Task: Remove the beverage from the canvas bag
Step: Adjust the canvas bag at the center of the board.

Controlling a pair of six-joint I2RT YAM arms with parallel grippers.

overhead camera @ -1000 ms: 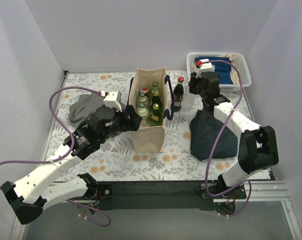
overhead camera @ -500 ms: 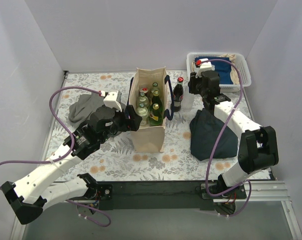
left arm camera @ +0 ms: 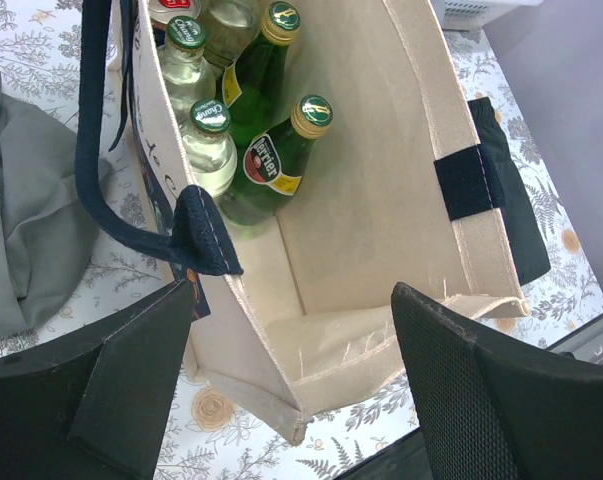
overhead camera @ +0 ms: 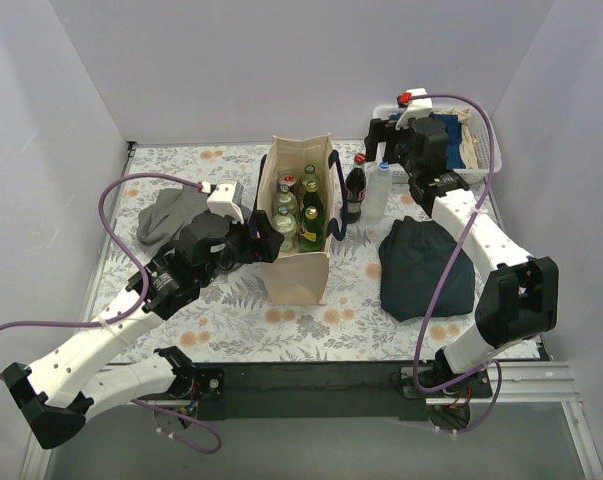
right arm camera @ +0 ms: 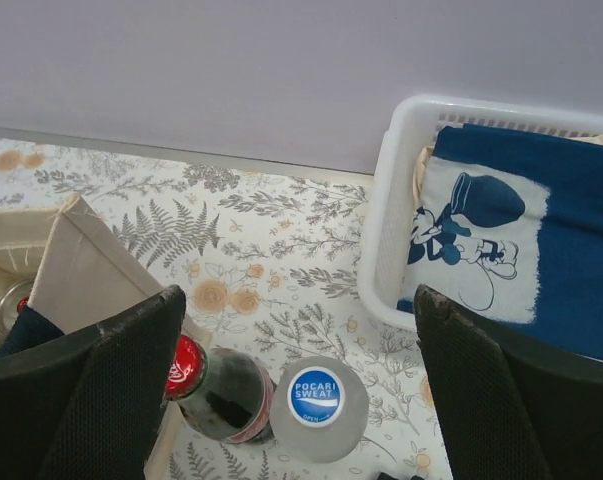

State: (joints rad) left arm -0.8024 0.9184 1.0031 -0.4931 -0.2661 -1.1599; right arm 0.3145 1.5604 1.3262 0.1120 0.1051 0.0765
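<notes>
the right tool hangs wide open and empty above a pocari sweat bottle and a red-capped cola bottle. they stand side by side on the bench, just right of the canvas bag. green and clear bottles stand upright in the bag's far end. the left tool, fingers spread and gripping nothing, sits at the bag's left rim by a navy handle.

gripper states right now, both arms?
Left gripper: open, straddling the canvas bag's near end; contact cannot be told.
Right gripper: open, empty, above the Pocari Sweat bottle.
</notes>
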